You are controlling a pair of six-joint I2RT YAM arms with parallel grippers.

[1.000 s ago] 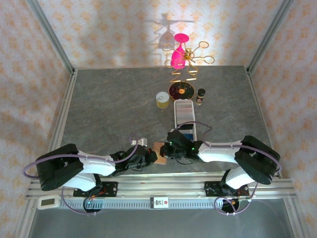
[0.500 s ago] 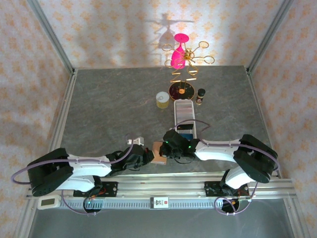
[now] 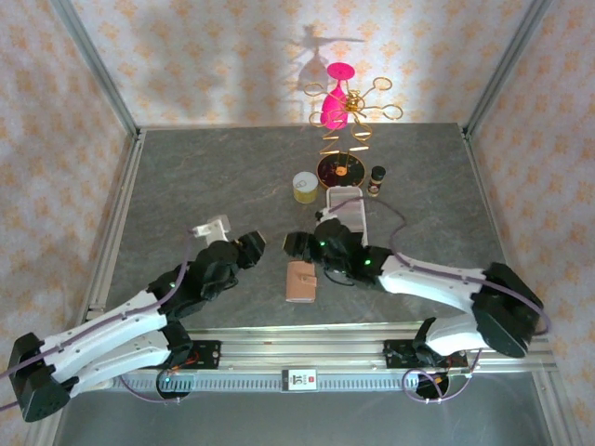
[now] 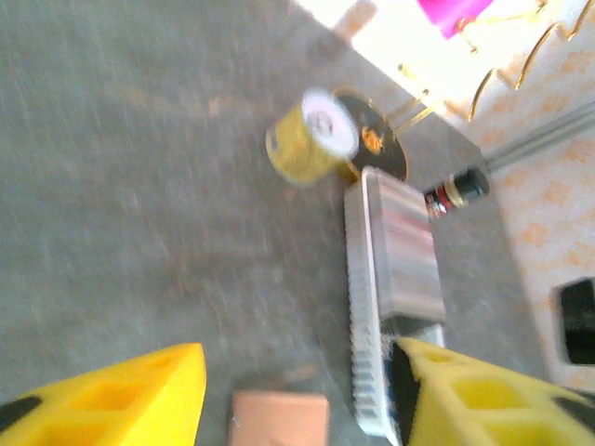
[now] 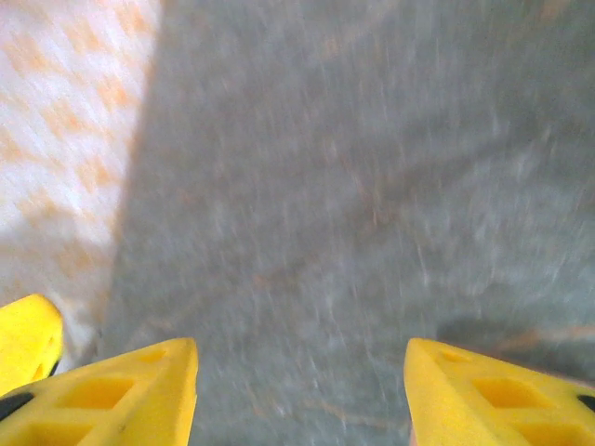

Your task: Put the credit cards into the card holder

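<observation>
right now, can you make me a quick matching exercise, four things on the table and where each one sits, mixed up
Things
1. card holder
2. yellow round container
3. small dark bottle
4. white tray

Places
a. just left of the dark disc
b. long, running from the disc toward the near edge
c. tan, lying flat nearest the arm bases
d. just right of the dark disc

Pairs: 1-c, 2-a, 3-d, 4-b
</observation>
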